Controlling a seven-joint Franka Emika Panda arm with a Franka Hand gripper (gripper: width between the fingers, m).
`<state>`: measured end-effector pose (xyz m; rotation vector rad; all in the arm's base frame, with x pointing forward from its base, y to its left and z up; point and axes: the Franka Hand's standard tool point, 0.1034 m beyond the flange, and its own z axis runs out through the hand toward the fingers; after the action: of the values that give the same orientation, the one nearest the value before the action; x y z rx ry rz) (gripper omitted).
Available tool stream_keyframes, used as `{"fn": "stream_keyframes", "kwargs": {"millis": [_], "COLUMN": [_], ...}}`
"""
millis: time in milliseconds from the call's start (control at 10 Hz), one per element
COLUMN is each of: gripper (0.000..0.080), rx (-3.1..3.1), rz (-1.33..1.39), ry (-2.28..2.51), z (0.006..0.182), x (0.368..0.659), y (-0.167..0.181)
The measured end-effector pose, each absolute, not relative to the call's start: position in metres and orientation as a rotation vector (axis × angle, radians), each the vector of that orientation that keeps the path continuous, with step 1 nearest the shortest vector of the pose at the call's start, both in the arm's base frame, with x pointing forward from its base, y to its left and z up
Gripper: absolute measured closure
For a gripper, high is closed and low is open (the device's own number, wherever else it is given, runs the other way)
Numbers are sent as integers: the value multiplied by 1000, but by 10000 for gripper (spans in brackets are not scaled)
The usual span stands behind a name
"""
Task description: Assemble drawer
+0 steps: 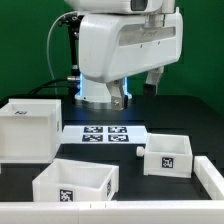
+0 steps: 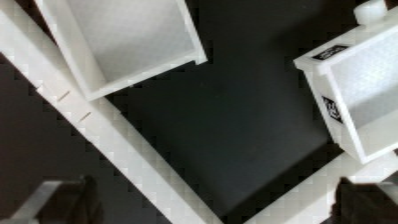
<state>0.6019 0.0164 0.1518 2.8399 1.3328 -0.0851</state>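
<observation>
The white cube-shaped drawer casing (image 1: 28, 128) stands on the black table at the exterior view's left. One open-top tray (image 1: 75, 182) with a tag sits at the front centre. A second tagged tray (image 1: 165, 155) sits at the exterior view's right. The arm hangs high over the middle, with its gripper (image 1: 157, 78) well above all the parts. In the wrist view the gripper (image 2: 217, 205) is open and empty, its dark fingertips (image 2: 63, 200) far apart. Below it lie an open tray (image 2: 134, 40) and a tagged white box part (image 2: 356, 90), with bare black table between them.
The marker board (image 1: 105, 135) lies flat between the casing and the right tray. A white rail (image 1: 212, 180) borders the table at the front and right. In the wrist view it runs diagonally (image 2: 107, 130) and meets a second white strip in a corner.
</observation>
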Motion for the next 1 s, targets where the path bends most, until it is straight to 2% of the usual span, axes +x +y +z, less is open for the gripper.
{"fn": "stream_keyframes", "kwargs": {"millis": [400, 600, 700, 900, 1000], "gripper": [150, 150, 150, 150, 150], "rx": [2843, 2867, 2905, 2945, 3004], "rz": [-85, -24, -13, -58, -185], "ry": [1329, 1237, 1162, 1139, 1116], "z": [151, 153, 150, 132, 125], "x": [602, 599, 592, 583, 578], "y": [16, 2, -11, -51, -55]}}
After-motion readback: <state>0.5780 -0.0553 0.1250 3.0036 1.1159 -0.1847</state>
